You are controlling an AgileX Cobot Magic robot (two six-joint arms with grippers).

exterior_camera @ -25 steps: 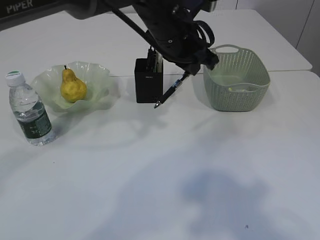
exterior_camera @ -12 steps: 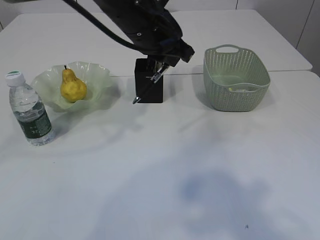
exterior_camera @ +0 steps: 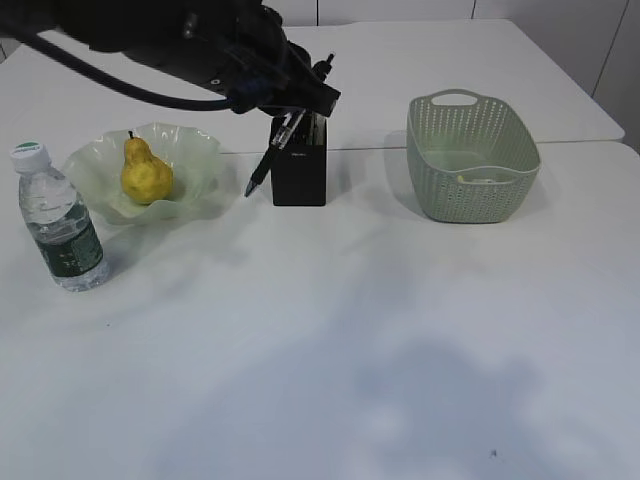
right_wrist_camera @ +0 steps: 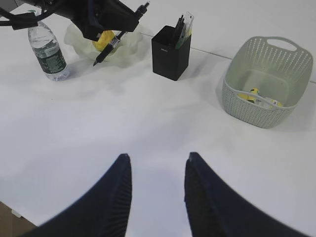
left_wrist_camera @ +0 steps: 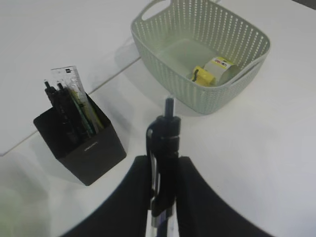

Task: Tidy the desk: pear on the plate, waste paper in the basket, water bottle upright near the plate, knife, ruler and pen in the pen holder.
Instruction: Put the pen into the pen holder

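Note:
My left gripper (exterior_camera: 288, 112) hangs above the black pen holder (exterior_camera: 299, 170), shut on a dark pen (exterior_camera: 260, 168) that slants down to the left, its tip beside the holder's left side. In the left wrist view the pen (left_wrist_camera: 167, 133) stands between the shut jaws of the left gripper (left_wrist_camera: 164, 162). The holder (left_wrist_camera: 81, 145) contains the clear ruler (left_wrist_camera: 65, 75), the pale yellow knife (left_wrist_camera: 83, 108) and dark pens. The pear (exterior_camera: 146, 175) lies on the plate (exterior_camera: 195, 140). The water bottle (exterior_camera: 60, 225) stands upright to its left. Waste paper (left_wrist_camera: 215, 71) lies in the basket (exterior_camera: 470, 150). My right gripper (right_wrist_camera: 157, 165) is open and empty.
The white desk (exterior_camera: 350, 330) has a seam running behind the holder and basket. My right gripper hovers over the front of the desk, well back from the holder (right_wrist_camera: 170, 54), the basket (right_wrist_camera: 264, 89) and the bottle (right_wrist_camera: 48, 52). The left arm spans the upper left.
The left arm has swung left with the pen, from between the holder and the basket to above the holder; the pen's tip now hangs at the holder's left. The right gripper is unchanged.

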